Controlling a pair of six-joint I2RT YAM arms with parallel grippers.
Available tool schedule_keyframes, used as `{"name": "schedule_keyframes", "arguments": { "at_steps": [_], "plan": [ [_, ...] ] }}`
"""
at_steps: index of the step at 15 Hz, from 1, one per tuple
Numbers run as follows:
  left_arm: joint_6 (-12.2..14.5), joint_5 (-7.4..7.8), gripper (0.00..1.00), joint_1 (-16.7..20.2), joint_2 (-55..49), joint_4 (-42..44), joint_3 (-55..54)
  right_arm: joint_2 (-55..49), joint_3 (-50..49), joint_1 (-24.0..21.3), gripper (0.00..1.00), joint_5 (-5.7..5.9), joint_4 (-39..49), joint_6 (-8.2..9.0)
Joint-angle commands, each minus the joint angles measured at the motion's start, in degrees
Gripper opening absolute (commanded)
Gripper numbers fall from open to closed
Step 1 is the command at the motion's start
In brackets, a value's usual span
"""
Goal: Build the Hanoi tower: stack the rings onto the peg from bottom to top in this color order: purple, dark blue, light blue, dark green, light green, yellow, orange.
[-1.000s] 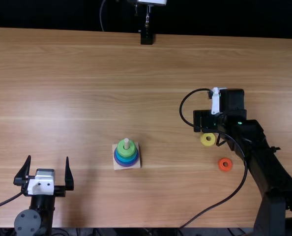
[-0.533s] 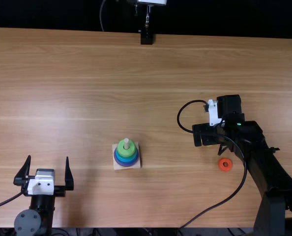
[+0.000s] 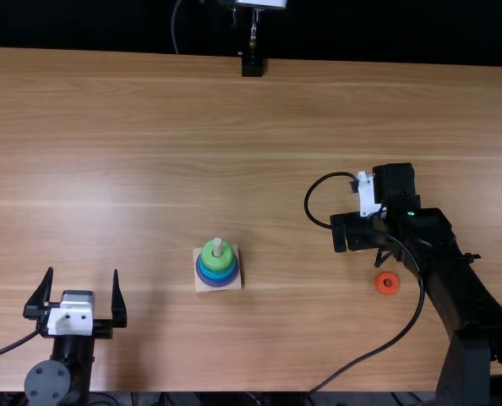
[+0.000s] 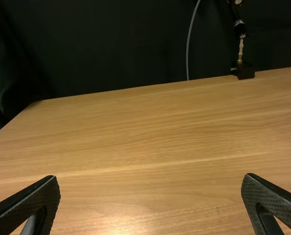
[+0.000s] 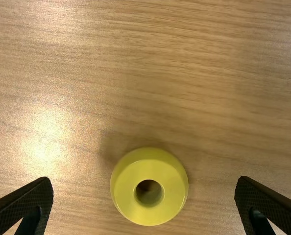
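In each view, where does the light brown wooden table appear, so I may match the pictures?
Top view: the table covers most of it, up to the small black block.
Left wrist view: lower part, below the same block.
Right wrist view: background around the yellow ring.
Shared landmark: streaky wood grain.

We saw a light brown wooden table (image 3: 150, 127). On it we found a pale square base (image 3: 200, 287), the orange ring (image 3: 379, 283) well apart from it, and the yellow ring (image 5: 126, 197). A black stand (image 3: 252, 67) stood at the far edge.
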Motion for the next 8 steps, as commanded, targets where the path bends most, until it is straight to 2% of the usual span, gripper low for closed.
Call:
{"name": "schedule_keyframes", "arguments": {
  "at_steps": [1,8],
  "plan": [
    [0.3,-0.16,1.0,-0.1,-0.6,-0.3,-1.3,-1.2,-0.3,-0.1,1.0,-0.42,0.1,0.17],
    [0.3,-0.16,1.0,-0.1,-0.6,-0.3,-1.3,0.7,-0.6,-0.1,1.0,-0.42,0.2,0.28]
  ]
}}
